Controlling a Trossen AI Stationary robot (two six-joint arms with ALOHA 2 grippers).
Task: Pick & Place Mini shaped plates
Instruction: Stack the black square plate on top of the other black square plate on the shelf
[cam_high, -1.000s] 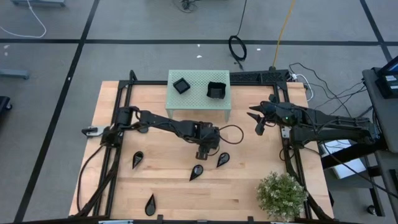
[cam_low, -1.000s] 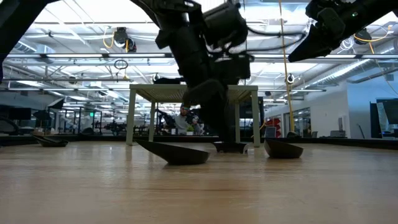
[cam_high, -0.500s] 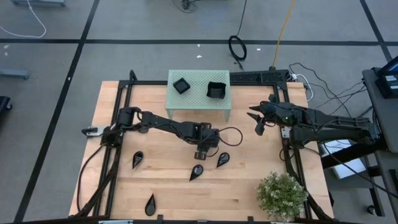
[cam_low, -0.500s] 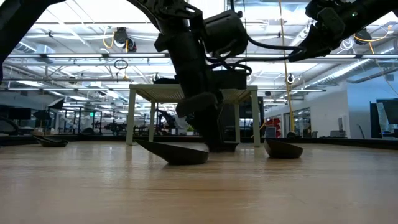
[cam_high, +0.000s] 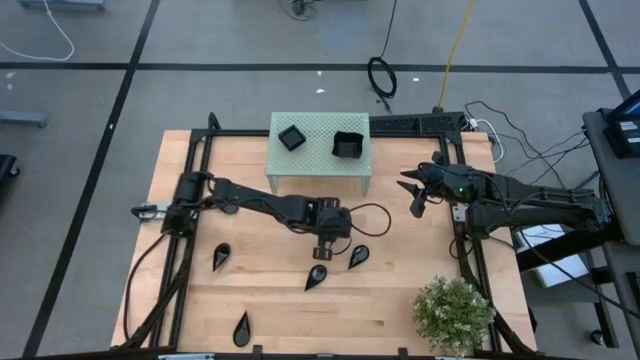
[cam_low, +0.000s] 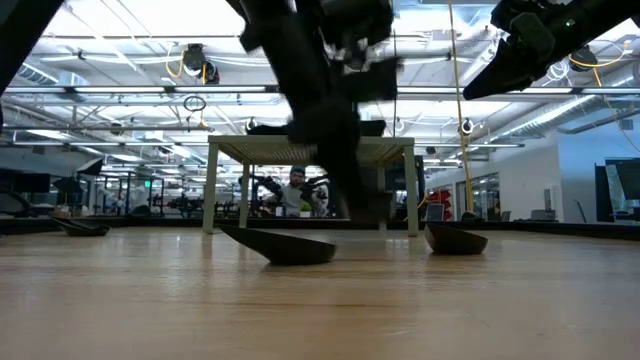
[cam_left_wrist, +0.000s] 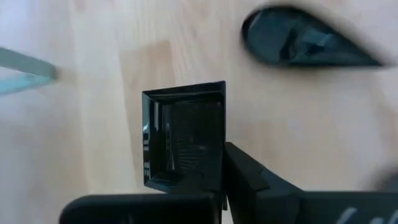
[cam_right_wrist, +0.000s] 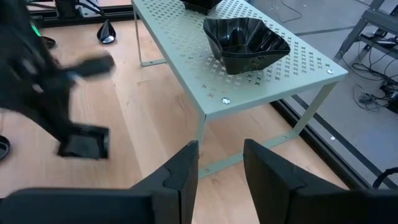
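My left gripper (cam_high: 322, 244) is at mid-table, shut on a small square black plate (cam_left_wrist: 183, 130). Several teardrop plates lie flat on the wood: two just nearer than that gripper (cam_high: 358, 256) (cam_high: 317, 276), one toward the left (cam_high: 221, 256) and one by the near edge (cam_high: 242, 328). On the pale green perforated stand (cam_high: 320, 160) sit a square plate (cam_high: 291, 137) and a wavy-edged one (cam_high: 347, 145). My right gripper (cam_high: 416, 200) hangs open in the air to the right of the stand, touching nothing. My left gripper holds the square plate by one side wall, close to a corner (cam_left_wrist: 214, 158), pinched between its two fingers from above. The plate sits level and seems lifted just clear of the table; the low view is blurred there.
A potted plant (cam_high: 455, 312) stands at the near right corner. A black frame (cam_high: 200, 150) runs around the table's edges. Bare wood lies between the stand's legs and to the near left. A person (cam_low: 295, 188) is far behind the table.
My left gripper has risen and drifted slightly toward the table's left, having closed. The square plate, on the wood a second ago, has come up off the table with it. My right arm has kept still.
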